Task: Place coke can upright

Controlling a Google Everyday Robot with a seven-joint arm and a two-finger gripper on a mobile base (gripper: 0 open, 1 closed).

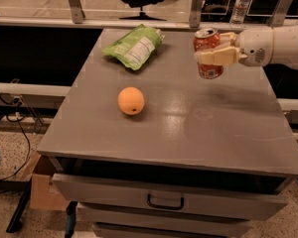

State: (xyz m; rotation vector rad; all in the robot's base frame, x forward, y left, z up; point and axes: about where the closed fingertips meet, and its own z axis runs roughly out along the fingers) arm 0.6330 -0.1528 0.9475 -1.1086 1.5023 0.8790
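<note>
The coke can (208, 52) is red with a silver top and hangs nearly upright over the far right of the grey table (208, 128). My gripper (216, 48) reaches in from the right on a white arm and is shut on the can, one cream finger (218, 57) across its front. The can's base is clear above the tabletop; it does not touch.
An orange (131, 100) lies left of centre on the table. A green snack bag (134, 46) lies at the far left. A water bottle (241, 4) stands behind the table. A drawer with a handle (165, 201) sits below the front edge.
</note>
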